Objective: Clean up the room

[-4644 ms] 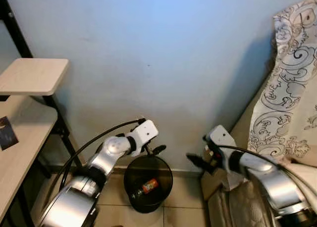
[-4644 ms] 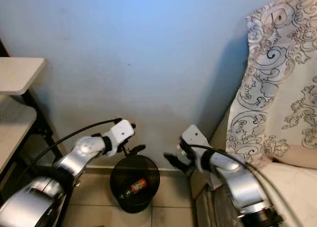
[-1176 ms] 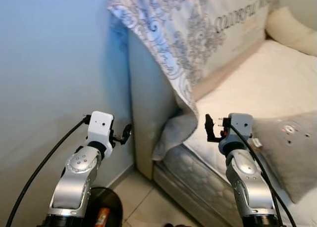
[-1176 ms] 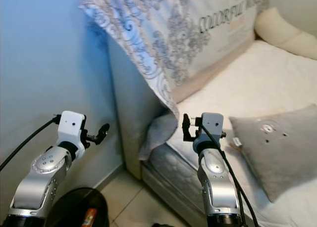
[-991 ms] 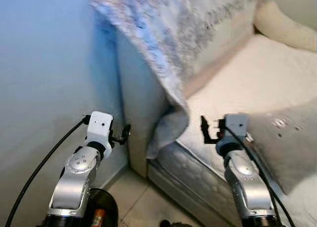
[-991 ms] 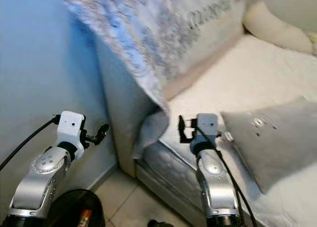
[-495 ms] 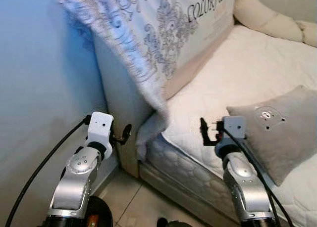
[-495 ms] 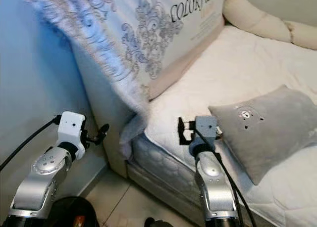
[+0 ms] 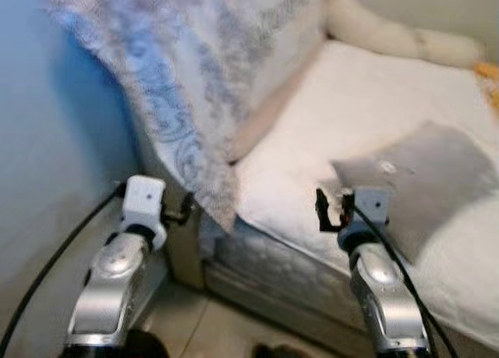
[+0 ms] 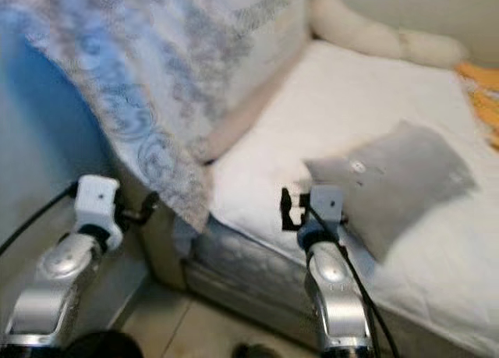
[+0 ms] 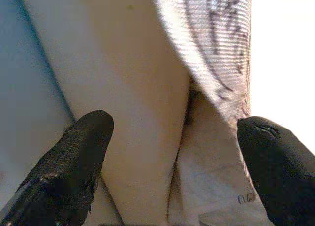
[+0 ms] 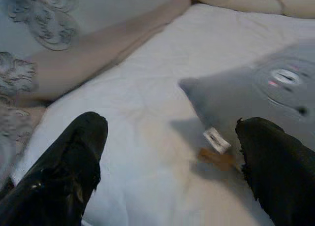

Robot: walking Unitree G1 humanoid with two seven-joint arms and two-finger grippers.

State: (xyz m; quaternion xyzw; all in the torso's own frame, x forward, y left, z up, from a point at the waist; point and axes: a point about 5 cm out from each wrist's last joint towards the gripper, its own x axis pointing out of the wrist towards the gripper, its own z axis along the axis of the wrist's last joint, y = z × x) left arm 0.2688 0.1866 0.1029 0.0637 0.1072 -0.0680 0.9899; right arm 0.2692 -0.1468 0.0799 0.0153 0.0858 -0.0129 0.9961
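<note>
Facing bed (image 9: 374, 108); orange cloth (image 10: 479, 89) beyond pillow (image 10: 390, 182).

A white quilted mattress bed (image 9: 374, 116) fills the frame's right, carrying a grey square cushion (image 9: 425, 175) at centre right.

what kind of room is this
Most likely a bedroom: a bed with a bare white mattress, a grey pillow lying on it, and a patterned sheet draped over the headboard.
</note>
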